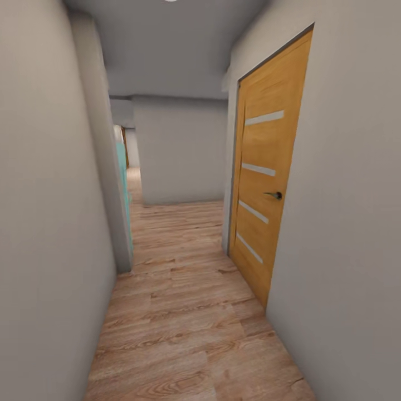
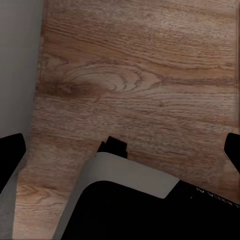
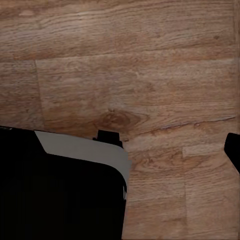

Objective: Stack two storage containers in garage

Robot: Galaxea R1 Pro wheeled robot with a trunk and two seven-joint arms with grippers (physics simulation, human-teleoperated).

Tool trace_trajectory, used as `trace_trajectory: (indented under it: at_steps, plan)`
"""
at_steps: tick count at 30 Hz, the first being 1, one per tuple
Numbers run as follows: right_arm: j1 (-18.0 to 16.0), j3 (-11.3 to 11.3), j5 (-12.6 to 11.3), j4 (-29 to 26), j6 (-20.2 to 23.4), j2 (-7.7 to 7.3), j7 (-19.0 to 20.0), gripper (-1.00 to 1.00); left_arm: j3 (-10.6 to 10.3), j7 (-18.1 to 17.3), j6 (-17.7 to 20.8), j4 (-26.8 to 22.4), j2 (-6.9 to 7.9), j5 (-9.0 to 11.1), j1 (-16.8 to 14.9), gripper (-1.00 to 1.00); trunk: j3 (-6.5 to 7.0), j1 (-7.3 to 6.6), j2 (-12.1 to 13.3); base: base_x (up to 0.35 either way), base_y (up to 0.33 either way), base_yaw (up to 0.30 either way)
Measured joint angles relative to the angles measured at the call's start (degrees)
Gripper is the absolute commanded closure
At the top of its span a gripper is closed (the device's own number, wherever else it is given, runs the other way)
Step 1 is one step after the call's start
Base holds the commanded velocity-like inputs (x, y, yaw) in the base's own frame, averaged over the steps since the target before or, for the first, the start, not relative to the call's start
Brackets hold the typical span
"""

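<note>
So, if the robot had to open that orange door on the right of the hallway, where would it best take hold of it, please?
Probably by the small dark lever handle at mid-height near the orange door's closer edge. It sticks out into the hallway, so coming from the hallway side and closing over the lever looks best; the flat door panel offers no other grip.

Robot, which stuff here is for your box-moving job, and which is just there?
For the job:
- left gripper, open, holding nothing
- right gripper, open, holding nothing

Just there:
- orange door, shut
- wood-plank floor
- hallway walls
</note>
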Motion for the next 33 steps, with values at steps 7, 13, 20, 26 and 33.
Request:
trace_trajectory:
  at_steps: [7, 13, 20, 26, 33]
  plan:
    - [0.0, 0.1, 0.0, 0.0, -0.1, 0.0, -0.3, -1.0, 0.0, 0.0, 0.3, 0.0, 0.0, 0.1, 0.0, -1.0, 0.0, 0.0, 0.0, 0.319, -0.119, 0.002]
    - [0.0, 0.2, 0.2, 0.0, 0.1, 0.0, 0.1, -1.0, 0.0, 0.0, 0.5, 0.0, 0.0, 0.1, 0.0, -1.0, 0.0, 0.0, 0.0, 0.319, -0.149, 0.0]
    - [0.0, 0.2, -0.1, 0.0, 0.4, 0.02, -0.3, -1.0, 0.1, 0.0, 0.5, 0.0, 0.0, 0.1, 0.0, -1.0, 0.0, 0.0, 0.0, 0.319, -0.151, 0.0]
    - [0.0, 0.3, -0.2, 0.0, 0.4, 0.05, -0.5, -1.0, 0.1, 0.0, 0.5, 0.0, 0.0, 0.1, 0.0, -1.0, 0.0, 0.0, 0.0, 0.319, -0.151, 0.0]
    - [0.0, -0.1, -0.3, 0.0, 0.5, 0.15, -0.5, -1.0, 0.0, 0.0, 0.3, 0.0, 0.0, 0.1, 0.0, -1.0, 0.0, 0.0, 0.0, 0.319, -0.151, 0.0]
